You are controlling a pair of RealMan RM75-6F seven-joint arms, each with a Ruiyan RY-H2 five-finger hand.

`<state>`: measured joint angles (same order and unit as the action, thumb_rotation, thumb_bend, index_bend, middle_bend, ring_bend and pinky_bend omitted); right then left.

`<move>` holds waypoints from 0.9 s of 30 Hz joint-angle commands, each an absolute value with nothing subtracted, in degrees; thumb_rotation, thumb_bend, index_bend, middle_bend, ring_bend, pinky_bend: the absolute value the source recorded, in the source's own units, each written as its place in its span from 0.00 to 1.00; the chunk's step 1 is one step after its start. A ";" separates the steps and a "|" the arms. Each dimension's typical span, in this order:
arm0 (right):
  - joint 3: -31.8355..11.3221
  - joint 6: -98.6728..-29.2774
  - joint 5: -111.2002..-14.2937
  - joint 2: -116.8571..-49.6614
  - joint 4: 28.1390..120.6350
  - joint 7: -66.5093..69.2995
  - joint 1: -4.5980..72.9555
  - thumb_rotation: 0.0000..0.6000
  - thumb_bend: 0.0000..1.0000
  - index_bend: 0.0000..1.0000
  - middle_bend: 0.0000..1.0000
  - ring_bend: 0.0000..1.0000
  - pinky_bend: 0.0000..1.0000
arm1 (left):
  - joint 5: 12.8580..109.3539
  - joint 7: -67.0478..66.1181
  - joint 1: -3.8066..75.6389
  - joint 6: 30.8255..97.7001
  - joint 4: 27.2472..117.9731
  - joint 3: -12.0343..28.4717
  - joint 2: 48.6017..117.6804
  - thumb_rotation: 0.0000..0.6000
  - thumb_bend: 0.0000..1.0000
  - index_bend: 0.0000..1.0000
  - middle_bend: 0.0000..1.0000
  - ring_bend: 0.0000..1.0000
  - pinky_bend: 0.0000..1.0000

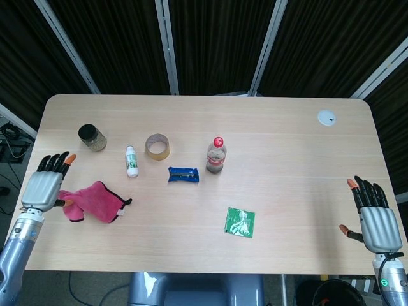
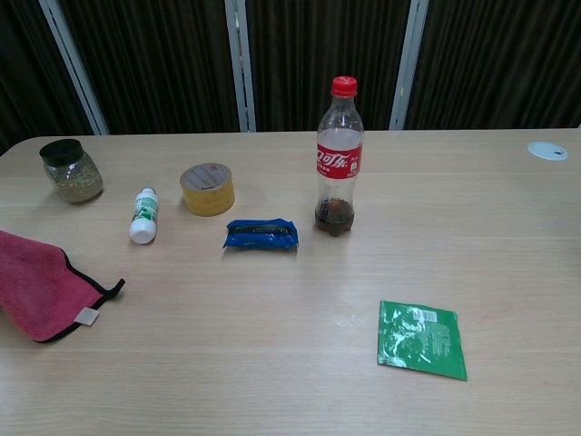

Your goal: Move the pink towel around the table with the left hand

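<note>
The pink towel point(image 1: 95, 203) lies crumpled and only partly on the table near its left front edge, the towel's left end still raised at my left hand; the chest view shows it as a dark-edged cloth point(image 2: 36, 286) at the far left. My left hand point(image 1: 43, 186) sits just left of the towel with its fingers spread, holding nothing; its thumb side is close to the towel's left end. The chest view does not show this hand. My right hand point(image 1: 373, 217) hangs off the table's right front corner, fingers apart and empty.
Behind the towel stand a jar point(image 1: 92, 138), a small white bottle point(image 1: 131, 160) and a tape roll point(image 1: 157, 146). A blue packet point(image 1: 183, 174), a cola bottle point(image 1: 217, 155) and a green packet point(image 1: 240, 222) occupy the middle. A white disc point(image 1: 326, 117) sits far right.
</note>
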<state>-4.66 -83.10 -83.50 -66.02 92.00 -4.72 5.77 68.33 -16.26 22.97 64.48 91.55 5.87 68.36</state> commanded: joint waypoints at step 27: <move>-4.58 -82.66 -83.40 -65.69 92.10 -4.01 5.86 1.00 0.00 0.02 0.00 0.00 0.00 | 70.18 -13.20 22.15 72.29 100.42 4.70 64.98 1.00 0.00 0.04 0.00 0.00 0.00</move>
